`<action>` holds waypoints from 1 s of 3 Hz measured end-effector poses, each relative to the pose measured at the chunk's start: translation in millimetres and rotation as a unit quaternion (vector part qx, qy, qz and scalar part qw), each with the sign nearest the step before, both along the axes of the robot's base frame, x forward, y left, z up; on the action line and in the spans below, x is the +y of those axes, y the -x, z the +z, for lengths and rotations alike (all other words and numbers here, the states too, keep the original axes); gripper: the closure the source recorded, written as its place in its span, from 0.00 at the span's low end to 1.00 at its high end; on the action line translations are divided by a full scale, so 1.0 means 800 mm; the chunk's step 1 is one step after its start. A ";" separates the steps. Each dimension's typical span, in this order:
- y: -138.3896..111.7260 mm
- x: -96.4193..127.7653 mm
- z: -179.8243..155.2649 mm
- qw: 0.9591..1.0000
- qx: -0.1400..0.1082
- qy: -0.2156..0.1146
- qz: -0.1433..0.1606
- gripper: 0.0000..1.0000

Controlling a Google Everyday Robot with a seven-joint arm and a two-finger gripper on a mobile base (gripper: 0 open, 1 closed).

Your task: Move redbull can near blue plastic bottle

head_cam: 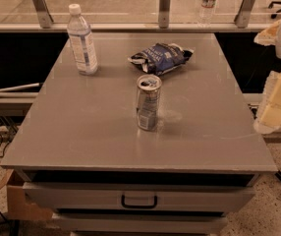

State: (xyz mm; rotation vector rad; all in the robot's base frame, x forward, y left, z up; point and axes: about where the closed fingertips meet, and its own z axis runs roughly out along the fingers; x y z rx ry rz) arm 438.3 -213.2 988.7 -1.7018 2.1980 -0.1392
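The redbull can [148,103] stands upright near the middle of the grey tabletop [81,132], its shiny pull-tab top showing. The blue plastic bottle [82,40], clear with a white cap and pale label, stands upright at the back left of the table, well apart from the can. My gripper [273,107] hangs at the right edge of the view, beyond the table's right side and level with the can, with nothing seen in it.
A dark blue foil snack bag [161,57] lies just behind the can. A second clear bottle [208,4] stands beyond the glass railing at the back. A drawer with a handle [139,200] sits below the table's front edge.
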 end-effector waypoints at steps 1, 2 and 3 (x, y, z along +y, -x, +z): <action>0.000 0.001 0.001 1.000 -0.002 -0.001 0.001 0.00; -0.022 0.034 -0.005 0.997 -0.011 -0.076 0.030 0.00; -0.043 0.082 -0.011 0.984 -0.019 -0.164 0.070 0.00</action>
